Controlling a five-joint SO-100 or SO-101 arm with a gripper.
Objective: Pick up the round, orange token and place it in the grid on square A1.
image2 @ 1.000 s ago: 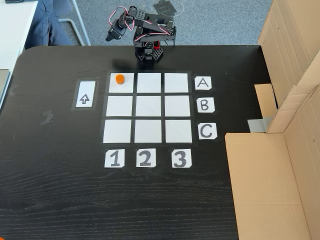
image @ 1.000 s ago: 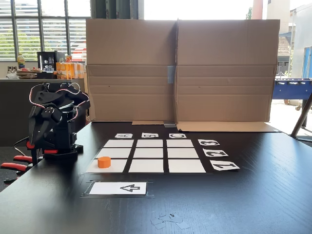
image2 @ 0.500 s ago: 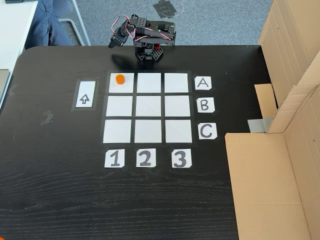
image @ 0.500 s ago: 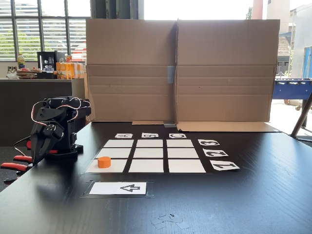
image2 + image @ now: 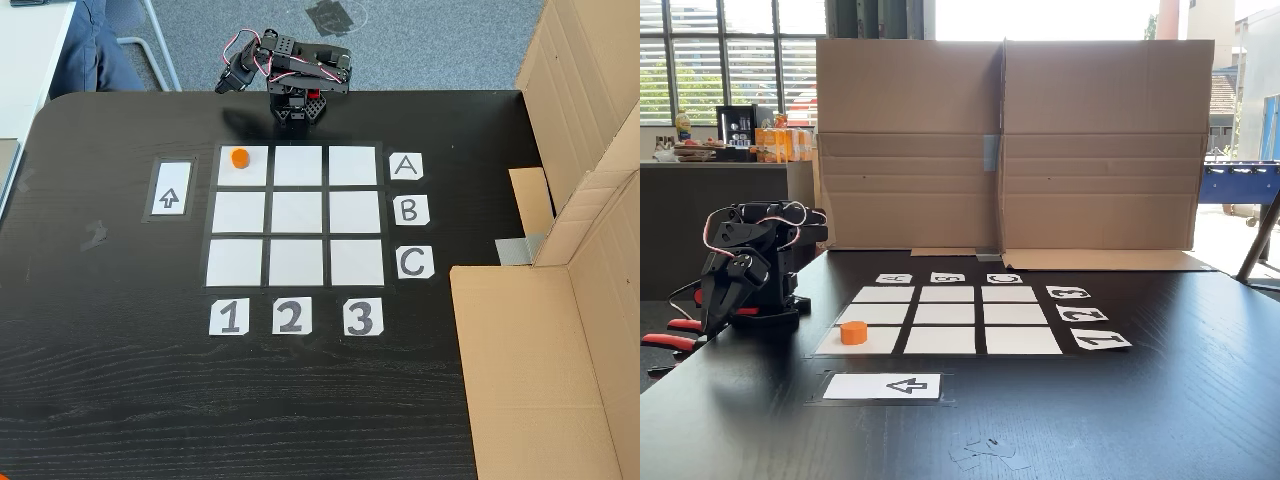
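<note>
The orange token stands on the grid, on the corner tile in line with the A card and the 1 card. It sits near that tile's upper edge in the fixed view from above. The black arm is folded over its base behind the grid. My gripper points down off the table's edge, apart from the token, and looks shut with nothing in it.
A white card with a black arrow lies beside the grid. A tall cardboard wall bounds one side, with a flat cardboard sheet on the table. Red clamps hold the arm's base.
The arm has folded lower over its base and the gripper has dropped toward the table edge. The token has stayed on its tile.
</note>
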